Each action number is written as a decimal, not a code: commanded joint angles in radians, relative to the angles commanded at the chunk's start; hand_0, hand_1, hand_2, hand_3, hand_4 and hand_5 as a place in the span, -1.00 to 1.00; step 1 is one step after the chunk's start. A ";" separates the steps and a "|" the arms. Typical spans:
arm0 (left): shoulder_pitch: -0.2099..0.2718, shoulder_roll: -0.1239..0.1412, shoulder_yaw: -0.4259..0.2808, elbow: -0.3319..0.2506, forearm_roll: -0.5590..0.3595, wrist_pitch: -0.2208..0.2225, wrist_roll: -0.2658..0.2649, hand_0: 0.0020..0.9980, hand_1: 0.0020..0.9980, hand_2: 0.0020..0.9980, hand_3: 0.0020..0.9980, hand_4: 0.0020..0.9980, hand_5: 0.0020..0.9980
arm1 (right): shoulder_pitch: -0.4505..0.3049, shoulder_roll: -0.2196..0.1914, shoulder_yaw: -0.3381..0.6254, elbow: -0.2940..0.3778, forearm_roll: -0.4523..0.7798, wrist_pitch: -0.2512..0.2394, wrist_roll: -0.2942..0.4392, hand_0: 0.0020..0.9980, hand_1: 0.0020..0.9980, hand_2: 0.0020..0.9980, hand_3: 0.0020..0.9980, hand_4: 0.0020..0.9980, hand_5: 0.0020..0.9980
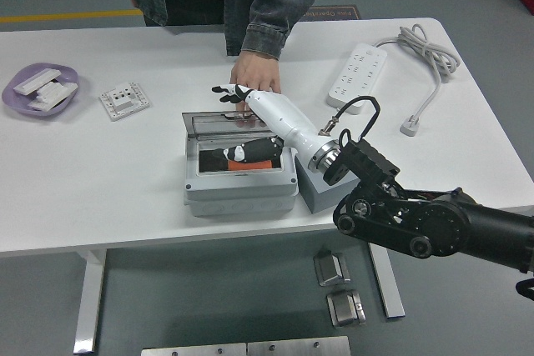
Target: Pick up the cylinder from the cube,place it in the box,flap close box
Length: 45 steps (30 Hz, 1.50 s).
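— How's the light?

— Bright and even, probably from overhead. The white tabletop (125, 164) is well lit with no hard glare, and shadows are soft: a faint one lies under the purple dish (37, 89) at far left, and a darker one sits on the floor beneath the near edge.

— Sharpness?

— Mostly crisp. The right hand (242, 122) looks slightly smeared at the fingers, possibly motion blur. The clear lid of the box (240, 193) gives a dull sheen. The black arm loses detail in its dark parts.

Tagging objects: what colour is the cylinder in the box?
Orange; cylinder shows in the head view.
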 joint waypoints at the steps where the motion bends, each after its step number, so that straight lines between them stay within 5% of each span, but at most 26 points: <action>1: 0.000 0.000 0.001 0.000 0.000 0.000 0.000 0.39 0.35 0.21 0.20 0.16 -0.63 | -0.006 -0.005 -0.004 0.003 -0.003 0.001 -0.003 0.57 0.52 0.54 0.71 0.87 -0.37; 22: 0.006 0.002 -0.005 0.002 0.001 0.000 -0.003 0.39 0.35 0.21 0.20 0.16 -0.63 | -0.063 -0.077 -0.002 0.126 -0.093 0.016 -0.080 0.56 0.50 0.53 0.70 0.83 -0.33; 45: 0.011 0.001 -0.011 0.009 0.003 -0.002 -0.003 0.39 0.35 0.21 0.21 0.17 -0.63 | -0.103 -0.094 -0.002 0.171 -0.149 0.050 -0.160 0.55 0.48 0.55 0.73 0.71 -0.21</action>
